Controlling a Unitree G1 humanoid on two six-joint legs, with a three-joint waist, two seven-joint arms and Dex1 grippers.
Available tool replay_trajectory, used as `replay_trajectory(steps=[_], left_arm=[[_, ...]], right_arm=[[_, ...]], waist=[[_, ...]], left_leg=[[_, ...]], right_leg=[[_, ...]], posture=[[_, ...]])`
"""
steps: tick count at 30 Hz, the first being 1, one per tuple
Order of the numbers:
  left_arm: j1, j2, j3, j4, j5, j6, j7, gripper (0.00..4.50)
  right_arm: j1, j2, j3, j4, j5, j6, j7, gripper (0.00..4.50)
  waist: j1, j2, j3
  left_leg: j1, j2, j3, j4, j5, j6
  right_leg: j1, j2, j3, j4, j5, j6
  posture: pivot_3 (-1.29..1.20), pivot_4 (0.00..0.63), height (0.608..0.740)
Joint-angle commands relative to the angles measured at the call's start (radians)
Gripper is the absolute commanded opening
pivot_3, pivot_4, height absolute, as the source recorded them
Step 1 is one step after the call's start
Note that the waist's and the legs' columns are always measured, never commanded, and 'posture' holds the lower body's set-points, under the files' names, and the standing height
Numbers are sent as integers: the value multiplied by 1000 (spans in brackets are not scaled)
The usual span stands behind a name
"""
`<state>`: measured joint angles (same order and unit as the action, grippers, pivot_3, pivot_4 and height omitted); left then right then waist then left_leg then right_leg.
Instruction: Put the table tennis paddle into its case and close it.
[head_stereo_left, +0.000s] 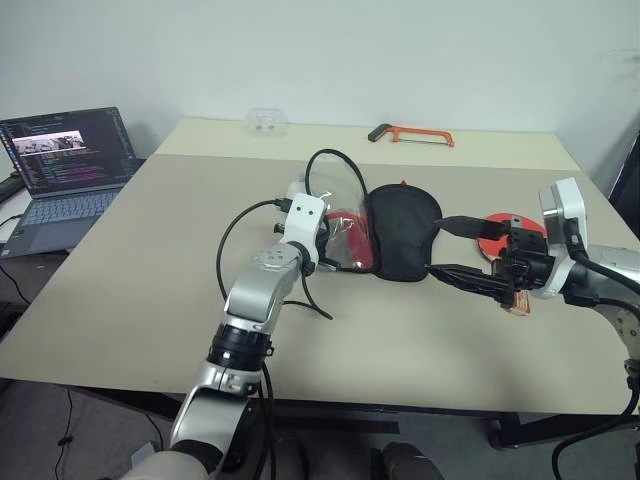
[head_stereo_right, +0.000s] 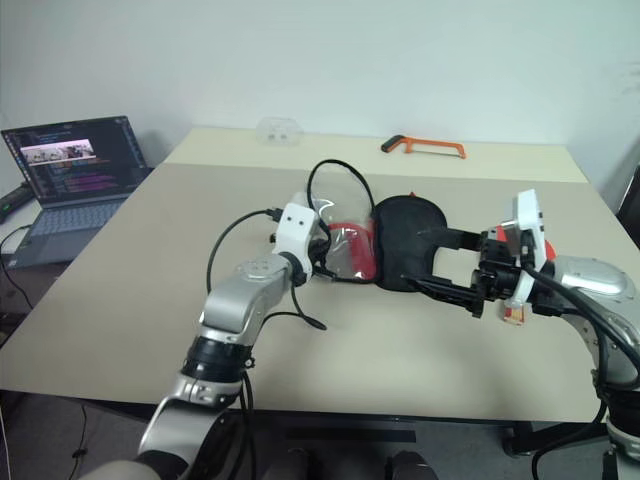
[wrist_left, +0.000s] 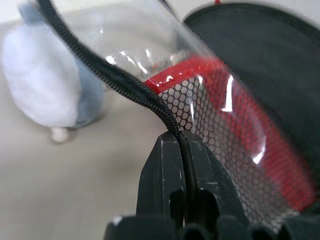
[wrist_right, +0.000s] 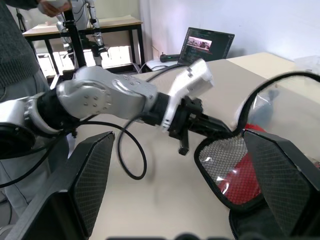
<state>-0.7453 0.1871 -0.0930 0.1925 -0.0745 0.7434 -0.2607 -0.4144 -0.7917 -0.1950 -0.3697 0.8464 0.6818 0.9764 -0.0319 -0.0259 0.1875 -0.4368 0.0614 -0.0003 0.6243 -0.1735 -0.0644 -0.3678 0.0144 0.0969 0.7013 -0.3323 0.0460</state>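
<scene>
The case (head_stereo_left: 400, 235) lies open in the middle of the table, its black fabric back flat. My left gripper (head_stereo_left: 325, 245) is shut on the black zip trim (wrist_left: 125, 82) of the clear mesh front (wrist_left: 225, 130) and holds that flap up. The grey fuzzy charm (wrist_left: 45, 85) rests on the table beside it. Right of the case, my right gripper (head_stereo_left: 437, 248) hovers open, its fingers (wrist_right: 90, 175) wide apart and pointing at the case. The table tennis paddle (head_stereo_left: 500, 232) lies on the table behind and under that hand, its wooden handle (head_stereo_right: 512, 313) sticking out below the wrist.
An orange hacksaw (head_stereo_left: 415, 133) and a small clear box (head_stereo_left: 266, 122) lie at the far edge of the table (head_stereo_left: 150, 280). An open laptop (head_stereo_left: 65, 165) stands on a lower surface to the left. A person (wrist_right: 20, 50) stands beyond my left arm.
</scene>
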Motion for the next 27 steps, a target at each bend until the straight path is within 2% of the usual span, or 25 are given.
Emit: replay_trajectory(steps=[1,12,18,23,27], left_arm=[[-85,18,-15,153,26,-150,-55,14],[-253,52,-83,578,124,-490,-202,14],[-366,32,-52,771,139,-586,-178,14],[-391,9,-53,779,161,-576,-148,14],[-312,30,-22,601,137,-432,-152,14]], right_arm=[[-20,2,-16,-16,6,-17,-3,4500],[-19,10,-15,-19,4,-19,-5,4500],[-23,17,-7,-13,-2,-22,-4,4500],[-25,20,-3,-17,-2,-22,-8,4500],[-15,17,-9,-24,3,-18,-14,4500]], waist=[[0,0,0],[1,0,0],[1,0,0],[1,0,0],[-2,0,0]], left_leg=[[0,0,0,0,0,0],[-6,0,0,0,0,0],[-6,0,0,0,0,0],[-8,0,0,0,0,0],[-9,0,0,0,0,0]], right_leg=[[0,0,0,-1,0,0],[-3,0,-1,-4,1,1],[-4,0,-1,-4,1,1],[-5,0,-1,-4,1,1],[-6,0,-1,-4,1,1]], posture=[[0,150,740],[0,150,740],[0,150,740],[0,150,740],[0,150,740]])
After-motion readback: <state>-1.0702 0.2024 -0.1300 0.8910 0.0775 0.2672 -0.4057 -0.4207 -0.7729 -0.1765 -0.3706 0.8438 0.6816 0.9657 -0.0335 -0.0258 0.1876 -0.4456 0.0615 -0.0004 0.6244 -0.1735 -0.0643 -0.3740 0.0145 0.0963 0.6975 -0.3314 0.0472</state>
